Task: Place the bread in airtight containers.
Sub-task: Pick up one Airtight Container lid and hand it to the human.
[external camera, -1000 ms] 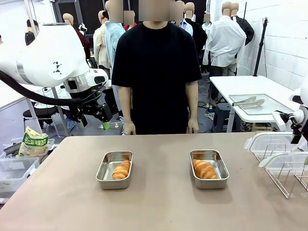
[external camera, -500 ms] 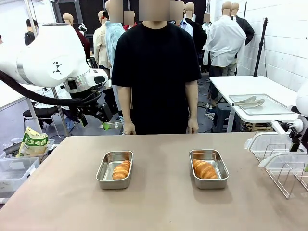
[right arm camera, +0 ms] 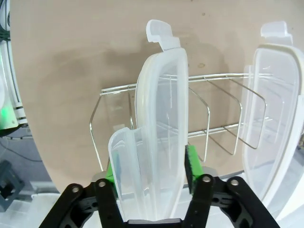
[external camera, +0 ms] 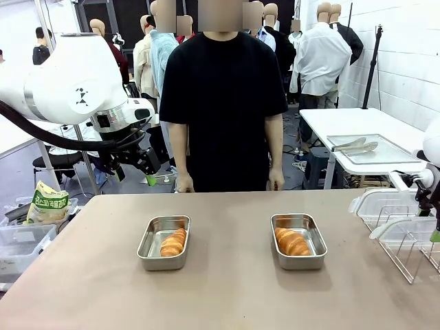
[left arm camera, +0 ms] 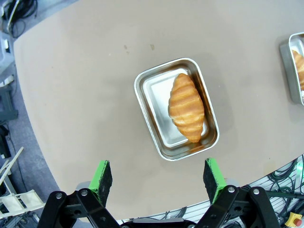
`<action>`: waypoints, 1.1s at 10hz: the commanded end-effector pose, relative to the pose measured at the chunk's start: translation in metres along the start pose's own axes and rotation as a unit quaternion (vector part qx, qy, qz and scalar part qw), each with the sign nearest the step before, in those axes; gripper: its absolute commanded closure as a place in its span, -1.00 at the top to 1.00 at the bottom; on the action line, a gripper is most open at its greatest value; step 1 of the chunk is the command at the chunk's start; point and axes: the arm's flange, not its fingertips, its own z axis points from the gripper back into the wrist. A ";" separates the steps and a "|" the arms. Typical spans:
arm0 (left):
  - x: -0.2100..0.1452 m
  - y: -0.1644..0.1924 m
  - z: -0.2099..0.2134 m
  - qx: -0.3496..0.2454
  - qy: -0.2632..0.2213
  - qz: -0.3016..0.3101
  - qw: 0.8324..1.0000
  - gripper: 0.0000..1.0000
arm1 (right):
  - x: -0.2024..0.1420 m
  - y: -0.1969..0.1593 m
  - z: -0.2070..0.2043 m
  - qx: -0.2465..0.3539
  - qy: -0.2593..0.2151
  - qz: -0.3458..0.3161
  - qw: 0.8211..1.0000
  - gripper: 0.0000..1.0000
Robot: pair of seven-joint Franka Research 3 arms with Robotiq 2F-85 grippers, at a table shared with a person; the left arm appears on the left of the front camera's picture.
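Table (external camera: 227, 302), mid-depth: left tin (external camera: 146, 244) holds left croissant (external camera: 173, 242); right tin (external camera: 317, 242) holds right croissant (external camera: 292, 242). Both tins open-topped. Left gripper (left arm camera: 157, 167) raised at far left, fingers wide apart. Right gripper (right arm camera: 150, 156) at table's right edge, clear lid (right arm camera: 159, 109) between green pads; firm clamp not discernible.

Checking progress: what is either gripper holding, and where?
Left gripper: nothing. Right gripper: pads flank a clear lid at its near end, in the rack; grip unclear.
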 end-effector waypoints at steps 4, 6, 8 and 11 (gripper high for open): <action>0.000 0.000 0.001 0.012 0.001 0.008 1.000 1.00 | 0.001 -0.008 -0.007 -0.002 -0.008 0.008 1.000 -1.00; 0.000 0.000 0.001 0.012 0.001 0.008 1.000 1.00 | 0.002 -0.009 -0.008 0.001 -0.008 0.008 1.000 -1.00; 0.000 0.000 0.001 0.012 0.001 0.008 1.000 1.00 | 0.001 -0.009 -0.002 0.002 -0.002 0.008 1.000 -1.00; 0.000 0.000 0.001 0.012 0.001 0.008 1.000 1.00 | 0.003 -0.011 0.004 0.026 -0.008 0.009 1.000 -1.00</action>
